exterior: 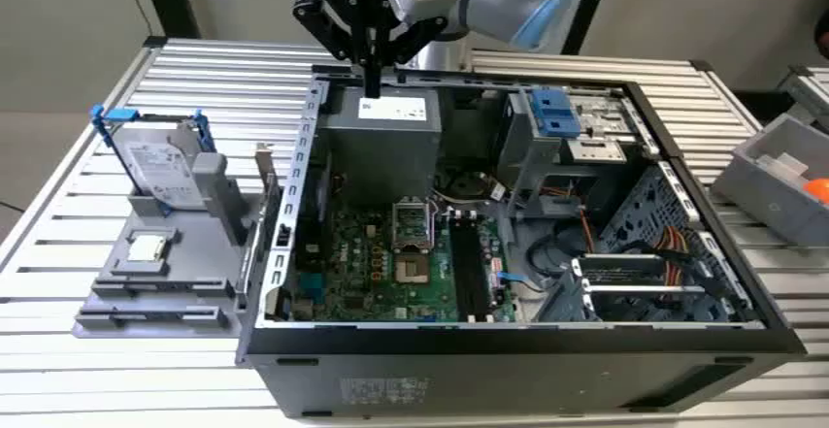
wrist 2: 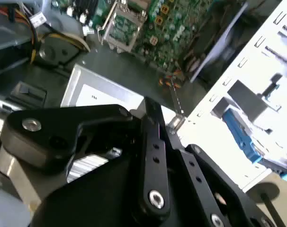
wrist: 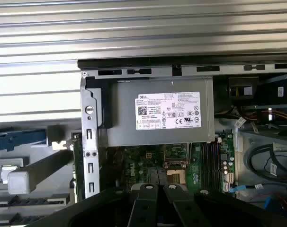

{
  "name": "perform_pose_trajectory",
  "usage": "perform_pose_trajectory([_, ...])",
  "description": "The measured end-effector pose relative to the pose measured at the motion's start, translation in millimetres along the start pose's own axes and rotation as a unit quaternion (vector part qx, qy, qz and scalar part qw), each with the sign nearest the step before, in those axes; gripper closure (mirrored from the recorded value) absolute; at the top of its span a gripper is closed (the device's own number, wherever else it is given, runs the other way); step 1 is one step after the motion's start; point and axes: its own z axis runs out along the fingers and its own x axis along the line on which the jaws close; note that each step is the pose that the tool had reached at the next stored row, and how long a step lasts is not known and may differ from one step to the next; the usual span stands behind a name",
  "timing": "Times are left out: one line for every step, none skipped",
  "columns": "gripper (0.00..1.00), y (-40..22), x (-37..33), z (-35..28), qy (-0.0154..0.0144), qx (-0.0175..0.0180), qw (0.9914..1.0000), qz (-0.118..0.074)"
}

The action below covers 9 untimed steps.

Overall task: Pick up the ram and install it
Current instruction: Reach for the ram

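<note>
Zero progress on the install so far, afaict. Black two-finger gripper [exterior: 373, 90] hangs over the back of the open dark tower pc case [exterior: 518, 336], right above the grey boxy power supply w/ white label [exterior: 388, 147]. Fingers look pressed together into one thin blade, and I can't see anything pinched between them. Long black ram slots [exterior: 467, 273] on the green motherboard [exterior: 356, 273] look bare in the exterior view, so nothing's seated yet.

As for the ram [exterior: 268, 195], best guess it's in one of the long low holders at the front of the grey plastic fixture [exterior: 194, 287], on the exterior view's left. It's hard to make out, so can't confirm colour or chips tbh. Silver hard drive in the blue-handled frame [exterior: 162, 166] stands on the same fixture, further back. So imo the pick isn't done and neither is the install, i.e. basically the whole job's left.
</note>
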Motion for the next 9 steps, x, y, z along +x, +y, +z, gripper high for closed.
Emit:
perform_pose_trajectory([1.0, 0.0, 0.0, 0.0, 0.0, 0.0, 1.0, 0.0])
perform_pose_trajectory([1.0, 0.0, 0.0, 0.0, 0.0, 0.0, 1.0, 0.0])
perform_pose_trajectory([1.0, 0.0, 0.0, 0.0, 0.0, 0.0, 1.0, 0.0])
perform_pose_trajectory([1.0, 0.0, 0.0, 0.0, 0.0, 0.0, 1.0, 0.0])
perform_pose_trajectory([1.0, 0.0, 0.0, 0.0, 0.0, 0.0, 1.0, 0.0])
perform_pose_trajectory([1.0, 0.0, 0.0, 0.0, 0.0, 0.0, 1.0, 0.0])
perform_pose_trajectory([1.0, 0.0, 0.0, 0.0, 0.0, 0.0, 1.0, 0.0])
perform_pose_trajectory([1.0, 0.0, 0.0, 0.0, 0.0, 0.0, 1.0, 0.0])
perform_pose_trajectory([1.0, 0.0, 0.0, 0.0, 0.0, 0.0, 1.0, 0.0])
